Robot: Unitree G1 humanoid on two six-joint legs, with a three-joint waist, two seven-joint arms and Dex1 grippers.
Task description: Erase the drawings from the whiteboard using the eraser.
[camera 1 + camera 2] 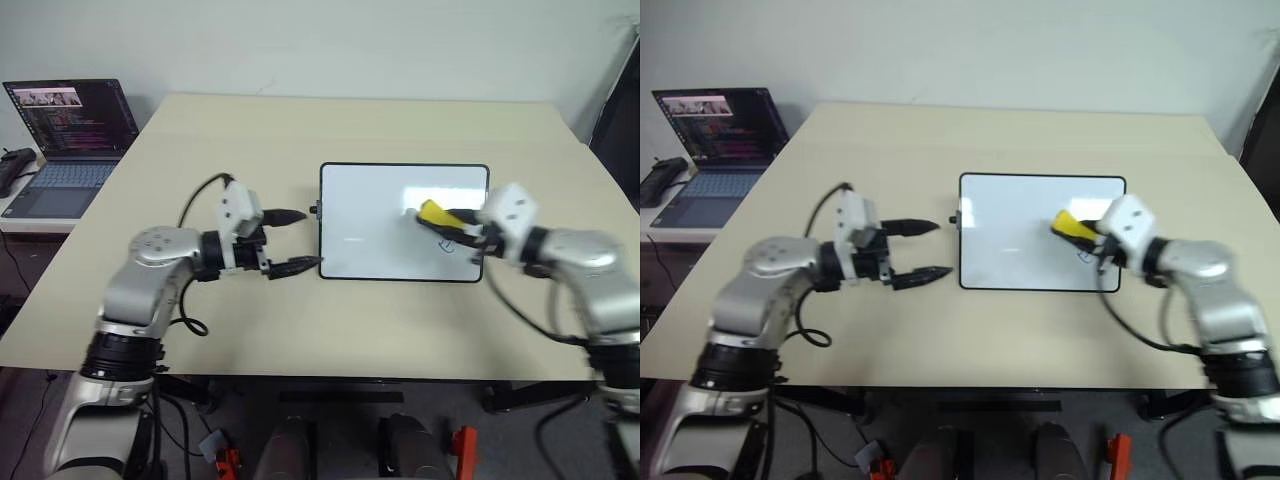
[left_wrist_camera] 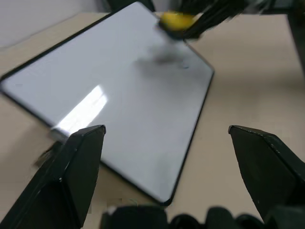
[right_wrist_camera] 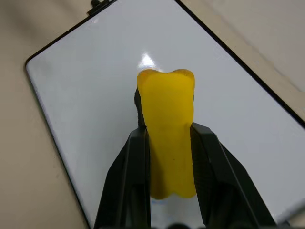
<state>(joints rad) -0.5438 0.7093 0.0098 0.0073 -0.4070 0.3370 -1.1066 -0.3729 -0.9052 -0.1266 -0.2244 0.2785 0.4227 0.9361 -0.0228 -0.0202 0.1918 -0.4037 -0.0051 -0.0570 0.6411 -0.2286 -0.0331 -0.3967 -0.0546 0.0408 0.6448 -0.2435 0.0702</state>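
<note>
The whiteboard (image 1: 380,225) lies flat on the tan table, right of centre. My right gripper (image 1: 452,219) is shut on the yellow eraser (image 1: 435,213) and holds it a little above the board's right part. In the right wrist view the eraser (image 3: 167,129) sits squeezed between the two black fingers (image 3: 131,167), with the board (image 3: 86,86) beneath. One small blue scribble of the drawings (image 1: 447,245) shows just below the eraser, near the board's right edge. My left gripper (image 1: 305,240) stands open beside the board's left edge with nothing in it.
An open laptop (image 1: 70,130) stands on a side surface at the far left, with a dark object (image 1: 15,165) beside it. The table's front edge (image 1: 300,375) runs just below both arms. A black cable (image 1: 195,205) loops off the left wrist.
</note>
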